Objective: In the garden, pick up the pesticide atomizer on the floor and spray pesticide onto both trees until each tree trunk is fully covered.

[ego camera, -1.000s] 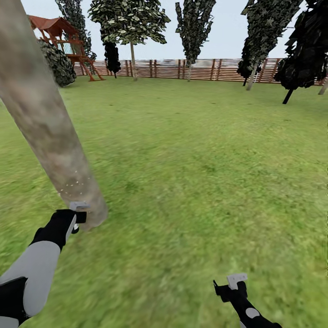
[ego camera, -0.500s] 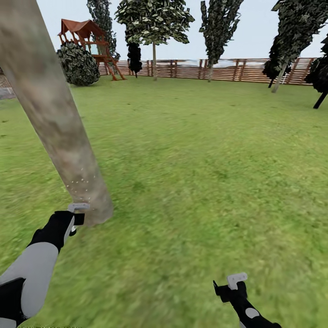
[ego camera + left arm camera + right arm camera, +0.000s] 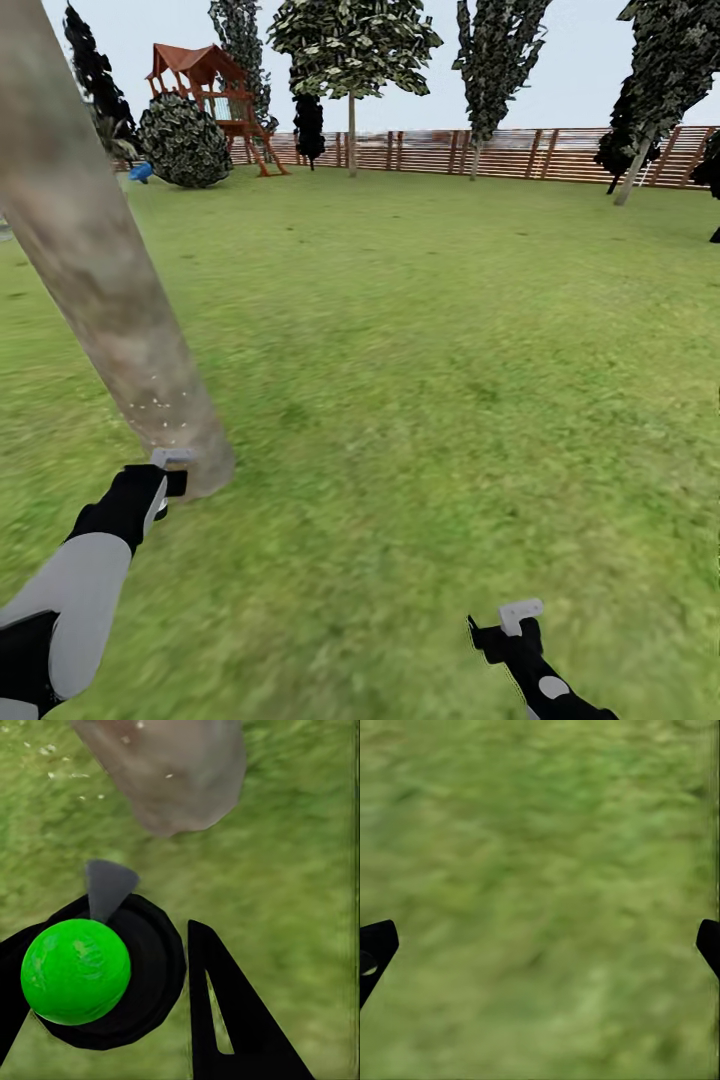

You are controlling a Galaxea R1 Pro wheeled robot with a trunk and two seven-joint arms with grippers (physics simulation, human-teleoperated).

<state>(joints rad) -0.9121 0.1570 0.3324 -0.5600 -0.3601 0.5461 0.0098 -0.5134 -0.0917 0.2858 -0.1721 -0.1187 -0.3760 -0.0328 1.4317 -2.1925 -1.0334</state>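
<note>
Green grass [image 3: 430,380] is all around me, with a wooden fence [image 3: 500,152] far off. My left gripper [image 3: 142,967] holds the sprayer [image 3: 75,971] tight, its nozzle aimed at the foot of the tree trunk [image 3: 100,270], just beside it. A few white specks [image 3: 155,405] dot the bark low down. I think I should sweep higher slowly. My right gripper [image 3: 540,945] hangs wide apart over grass, holding nothing.
</note>
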